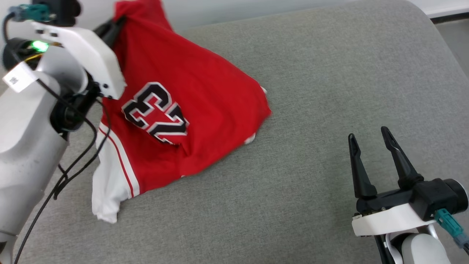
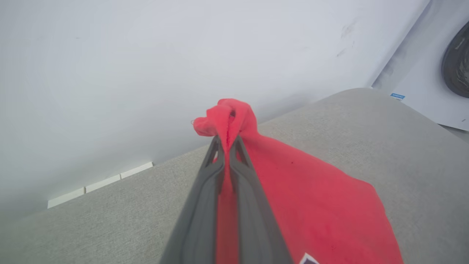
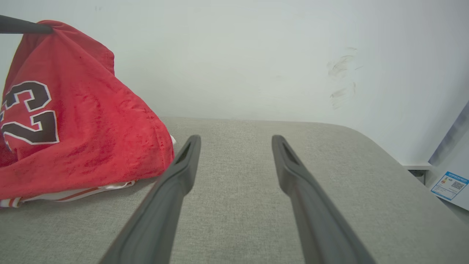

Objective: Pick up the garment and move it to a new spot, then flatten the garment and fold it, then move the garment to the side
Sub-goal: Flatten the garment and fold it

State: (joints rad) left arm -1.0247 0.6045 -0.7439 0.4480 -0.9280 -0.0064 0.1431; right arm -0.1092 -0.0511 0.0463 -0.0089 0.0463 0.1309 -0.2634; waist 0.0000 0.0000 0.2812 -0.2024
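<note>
light: bright, diffuse | shadows: faint, soft | head view: sharp | wrist views: hazy, edges bowed

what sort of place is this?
Probably an indoor test room: a grey upholstered cushion serves as worktop, a bare scuffed white wall stands behind it, and a labelled white panel sits at the side.

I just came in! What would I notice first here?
The bright red shirt with a big black 23, tented up at the left of the grey cushion. The left tool pinches its top, holding it up while the bottom rests on the cushion. The right tool sits open at the lower right, touching nothing.
</note>
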